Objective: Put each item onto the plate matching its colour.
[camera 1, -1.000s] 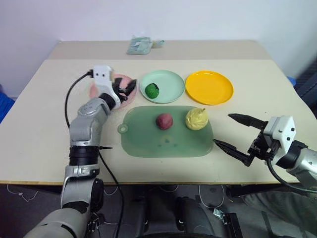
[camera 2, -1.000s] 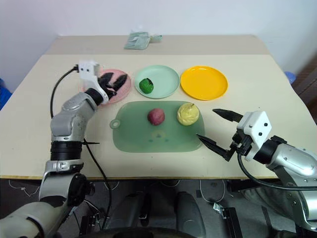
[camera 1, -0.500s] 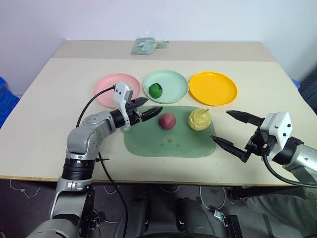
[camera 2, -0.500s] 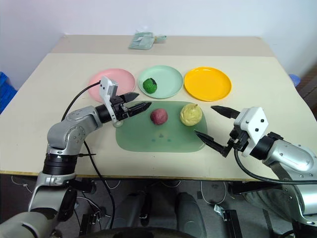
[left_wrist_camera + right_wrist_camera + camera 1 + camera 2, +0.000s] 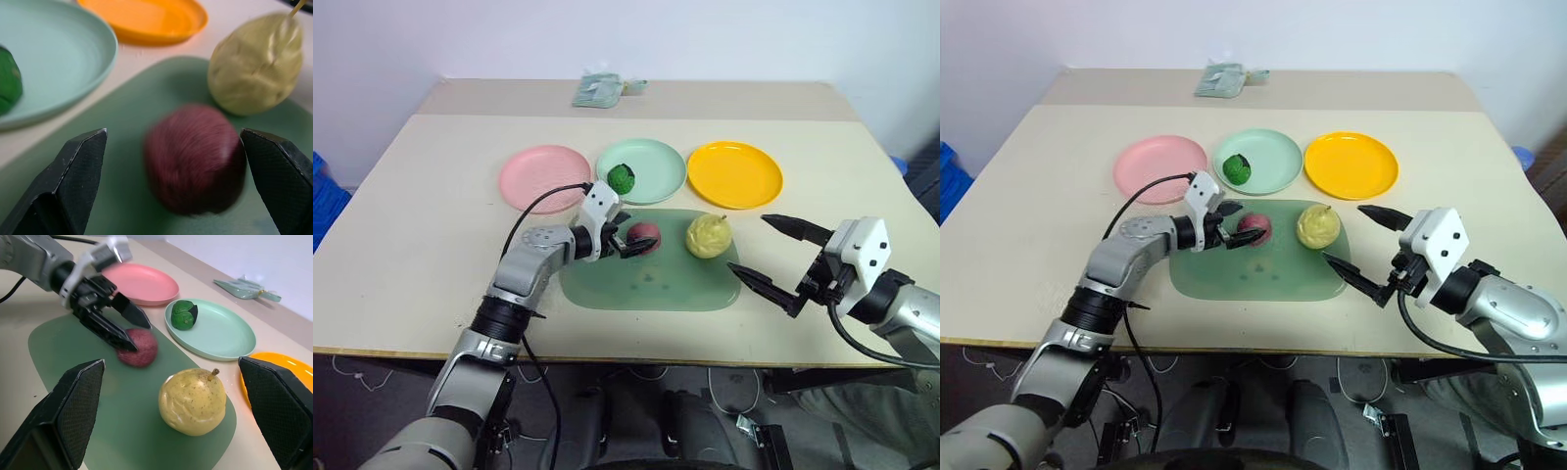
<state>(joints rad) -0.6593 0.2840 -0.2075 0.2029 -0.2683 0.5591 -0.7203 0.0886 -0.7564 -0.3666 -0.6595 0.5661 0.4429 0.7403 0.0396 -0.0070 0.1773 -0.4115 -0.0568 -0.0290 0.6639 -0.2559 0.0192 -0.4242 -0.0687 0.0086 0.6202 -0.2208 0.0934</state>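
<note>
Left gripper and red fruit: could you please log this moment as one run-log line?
left gripper: open, straddling red-purple fruit on green mat | right gripper: open, hovering | green lump: on mint plate

I had a beige table [image 5: 401, 245] in front of me, its far end marked off by a seam running left to right. Directly on the top, in a row past the middle, lay three round plates: the pink plate [image 5: 533, 176] on the left, the mint green plate [image 5: 656, 166] in the middle, the yellow-orange plate [image 5: 735, 174] on the right, each just beside the next. Nearer to me, just this side of the plates, lay a translucent green mat [image 5: 646, 284] with rounded corners. At the far edge, beyond the seam, lay a small crumpled pale green packet [image 5: 599, 90], well apart from everything else.
</note>
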